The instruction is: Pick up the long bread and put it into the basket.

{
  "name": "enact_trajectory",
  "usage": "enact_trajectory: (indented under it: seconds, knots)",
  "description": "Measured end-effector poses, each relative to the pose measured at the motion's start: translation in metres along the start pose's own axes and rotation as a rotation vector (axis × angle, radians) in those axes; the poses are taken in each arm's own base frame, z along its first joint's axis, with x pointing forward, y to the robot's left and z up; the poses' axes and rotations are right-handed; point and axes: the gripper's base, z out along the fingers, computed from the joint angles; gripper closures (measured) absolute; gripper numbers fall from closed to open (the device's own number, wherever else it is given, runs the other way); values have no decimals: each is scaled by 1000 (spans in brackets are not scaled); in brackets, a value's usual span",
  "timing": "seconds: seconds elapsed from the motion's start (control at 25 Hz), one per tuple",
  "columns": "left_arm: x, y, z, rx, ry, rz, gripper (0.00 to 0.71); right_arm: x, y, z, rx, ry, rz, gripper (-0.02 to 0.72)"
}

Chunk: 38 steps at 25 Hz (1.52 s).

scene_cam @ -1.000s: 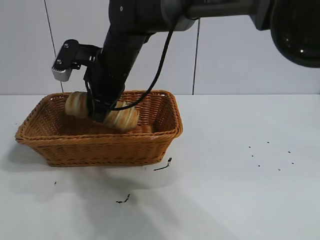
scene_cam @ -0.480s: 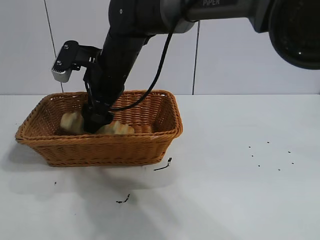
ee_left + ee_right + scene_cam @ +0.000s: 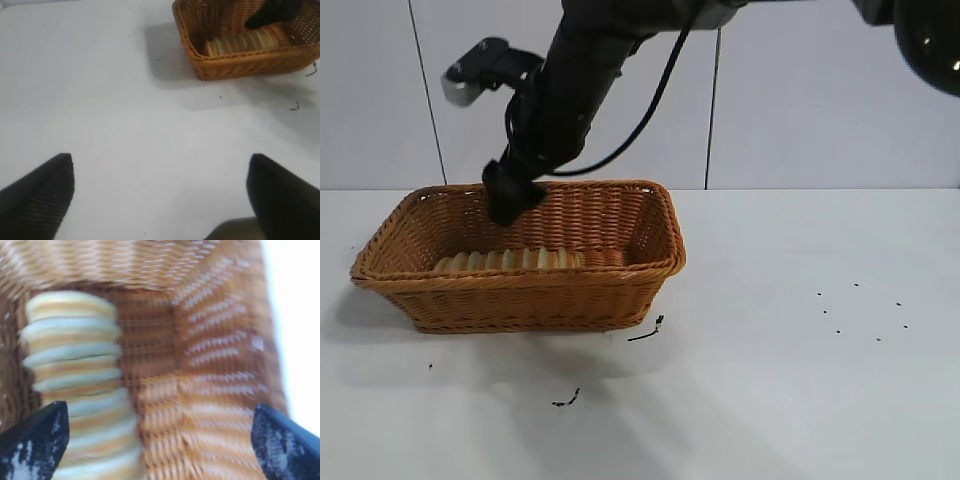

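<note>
The long bread (image 3: pixel 508 260), a ridged loaf banded beige and orange-brown, lies on the floor of the wicker basket (image 3: pixel 620 290) along its front wall. It also shows in the left wrist view (image 3: pixel 245 41) and the right wrist view (image 3: pixel 80 375). My right gripper (image 3: pixel 510 200) hangs above the basket, over the bread, open and empty; its fingertips (image 3: pixel 35 440) are wide apart. My left gripper (image 3: pixel 160 195) is open and empty over bare table, far from the basket (image 3: pixel 235 65).
The white table (image 3: pixel 800 380) carries small dark crumbs (image 3: pixel 645 332) in front of the basket and scattered specks (image 3: pixel 860 310) to the right. A white panelled wall stands behind.
The right gripper lowered the bread into the basket, let it go and rose above the rim. The bread now lies flat on the basket floor.
</note>
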Motion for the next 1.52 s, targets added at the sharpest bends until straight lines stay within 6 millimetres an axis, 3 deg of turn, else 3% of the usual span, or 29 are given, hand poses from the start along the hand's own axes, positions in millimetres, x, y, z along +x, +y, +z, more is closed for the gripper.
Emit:
enact_trajectory:
  seconds: [0.2,0.36,0.6,0.8,0.96,1.32,1.52]
  knots:
    - [0,0,0,0,0,0,14,8,-44,-10,51,40,177,22]
    - [0,0,0,0,0,0,14,25,-104,-20,134,77,283,22]
    - [0,0,0,0,0,0,14,67,-201,-48,255,134,485,22]
    - [0,0,0,0,0,0,14,93,-245,-67,308,156,576,22]
    - [0,0,0,0,0,0,14,104,-258,-75,318,191,612,22]
    - [0,0,0,0,0,0,14,100,-252,-98,339,215,599,22]
    - [0,0,0,0,0,0,14,96,-232,-145,352,181,614,22]
